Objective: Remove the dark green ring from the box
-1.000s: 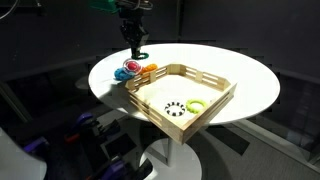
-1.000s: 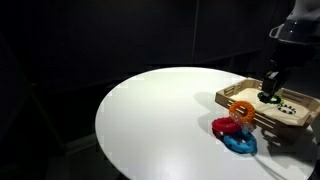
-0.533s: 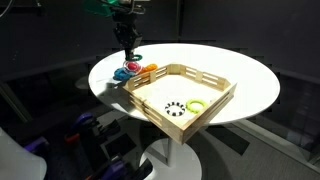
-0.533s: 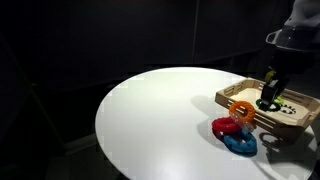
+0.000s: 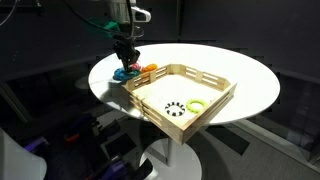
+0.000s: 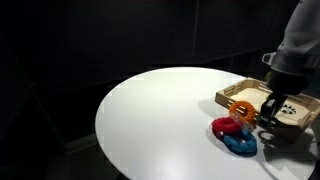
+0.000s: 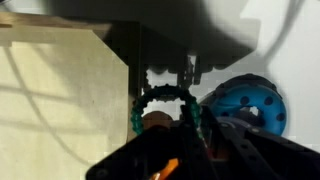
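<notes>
In the wrist view my gripper (image 7: pixel 178 128) is shut on the dark green ring (image 7: pixel 160 92), which hangs from the fingertips just outside the wooden box's corner (image 7: pixel 60 75). The ring hangs over the table next to a blue ring (image 7: pixel 245 100). In both exterior views the gripper (image 5: pixel 126 62) (image 6: pixel 268 108) is low beside the box (image 5: pixel 160 120) (image 6: pixel 240 95), over a pile of rings. The dark green ring is too small to make out there.
A pile of blue (image 6: pixel 238 143), red (image 6: pixel 222 126) and orange (image 6: pixel 241 110) rings lies on the white round table beside the box. Inside the box lie a light green ring (image 5: pixel 197 105) and a blackish dotted ring (image 5: pixel 175 108). The table edge is close by.
The gripper has moved from above the box's corner outward and down, carrying the dark green ring, to just over the ring pile on the table.
</notes>
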`<state>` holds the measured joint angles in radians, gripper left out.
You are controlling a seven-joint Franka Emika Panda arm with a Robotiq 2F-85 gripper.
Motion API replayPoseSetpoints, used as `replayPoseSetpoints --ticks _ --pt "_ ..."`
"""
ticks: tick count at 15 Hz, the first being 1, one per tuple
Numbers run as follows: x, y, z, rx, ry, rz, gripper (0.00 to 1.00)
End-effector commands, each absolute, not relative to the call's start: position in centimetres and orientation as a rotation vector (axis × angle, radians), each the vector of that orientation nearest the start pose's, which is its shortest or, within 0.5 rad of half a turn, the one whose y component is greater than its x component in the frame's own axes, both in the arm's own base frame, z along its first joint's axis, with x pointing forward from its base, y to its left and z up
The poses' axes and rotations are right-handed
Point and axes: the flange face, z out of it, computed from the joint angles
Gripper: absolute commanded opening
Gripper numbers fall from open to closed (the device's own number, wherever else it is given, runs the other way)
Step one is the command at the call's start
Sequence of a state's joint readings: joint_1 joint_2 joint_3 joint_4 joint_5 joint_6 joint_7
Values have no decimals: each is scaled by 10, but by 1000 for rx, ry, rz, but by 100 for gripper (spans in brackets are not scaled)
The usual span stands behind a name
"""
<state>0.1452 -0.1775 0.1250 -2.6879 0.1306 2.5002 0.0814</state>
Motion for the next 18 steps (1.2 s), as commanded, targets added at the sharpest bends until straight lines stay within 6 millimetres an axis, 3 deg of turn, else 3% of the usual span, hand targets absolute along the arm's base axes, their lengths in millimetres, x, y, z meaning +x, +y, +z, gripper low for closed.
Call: replayPoseSetpoints --ticks 1,9,13,18 --pt "393 105 283 -3079 -101 34 40" --pt "392 92 299 -3078 -62 37 99" --pt "391 75 322 -3104 20 10 100" --pt "388 45 365 -3180 147 -35 100"
